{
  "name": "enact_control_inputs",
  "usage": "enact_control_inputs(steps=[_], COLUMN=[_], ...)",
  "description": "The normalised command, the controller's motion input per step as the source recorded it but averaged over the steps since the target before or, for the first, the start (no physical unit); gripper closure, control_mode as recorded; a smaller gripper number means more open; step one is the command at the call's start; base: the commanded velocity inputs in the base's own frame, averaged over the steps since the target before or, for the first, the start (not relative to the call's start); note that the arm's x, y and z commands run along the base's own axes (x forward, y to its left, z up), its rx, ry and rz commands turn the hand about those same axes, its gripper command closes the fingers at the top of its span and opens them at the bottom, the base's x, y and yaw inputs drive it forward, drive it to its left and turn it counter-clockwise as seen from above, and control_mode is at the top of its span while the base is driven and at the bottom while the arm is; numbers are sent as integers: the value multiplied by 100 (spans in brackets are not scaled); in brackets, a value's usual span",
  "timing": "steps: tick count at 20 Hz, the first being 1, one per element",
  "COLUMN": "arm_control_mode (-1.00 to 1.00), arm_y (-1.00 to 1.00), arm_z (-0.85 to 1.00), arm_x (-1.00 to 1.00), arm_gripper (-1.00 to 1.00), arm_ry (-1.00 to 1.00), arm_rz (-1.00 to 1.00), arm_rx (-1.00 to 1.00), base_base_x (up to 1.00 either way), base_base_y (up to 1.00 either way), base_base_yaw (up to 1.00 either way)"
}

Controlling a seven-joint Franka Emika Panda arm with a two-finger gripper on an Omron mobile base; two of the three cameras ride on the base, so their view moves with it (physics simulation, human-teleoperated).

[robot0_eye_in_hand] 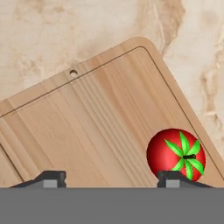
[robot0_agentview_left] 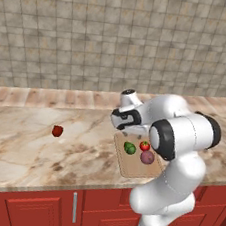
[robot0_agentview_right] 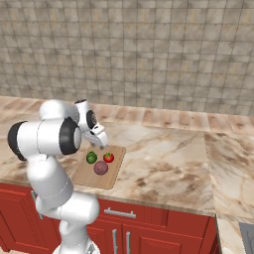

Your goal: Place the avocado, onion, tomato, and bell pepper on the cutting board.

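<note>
The tan cutting board (robot0_agentview_left: 130,166) (robot0_agentview_right: 94,179) (robot0_eye_in_hand: 96,118) lies on the counter in front of the arm. On it rest the green avocado (robot0_agentview_left: 129,148) (robot0_agentview_right: 92,158), the bright red tomato (robot0_agentview_left: 144,145) (robot0_agentview_right: 108,157) (robot0_eye_in_hand: 175,154) and the mauve onion (robot0_agentview_left: 147,157) (robot0_agentview_right: 100,168). The dark red bell pepper (robot0_agentview_left: 57,131) sits alone on the counter, far left of the board. My gripper (robot0_agentview_left: 127,132) (robot0_agentview_right: 101,144) (robot0_eye_in_hand: 111,177) hovers over the board's far end, open, with nothing between its fingers. In the hand view the tomato lies just beyond the right fingertip (robot0_eye_in_hand: 173,177).
The marble counter (robot0_agentview_left: 24,149) runs wide to the left and right of the board, with a tiled wall (robot0_agentview_left: 94,42) behind it. Red cabinet fronts (robot0_agentview_left: 47,207) sit below the counter's front edge.
</note>
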Motion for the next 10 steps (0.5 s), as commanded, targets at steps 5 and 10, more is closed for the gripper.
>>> enact_control_inputs(steps=[5, 10], arm_control_mode=[-100, -100], arm_y=[0, 83], arm_z=[72, 26], arm_x=[-1, 3], arm_gripper=[-100, -100], arm_ry=[0, -4], arm_rz=[0, 0], arm_rx=[9, 2], base_base_x=[0, 0], base_base_y=[0, 0], base_base_yaw=[0, 0])
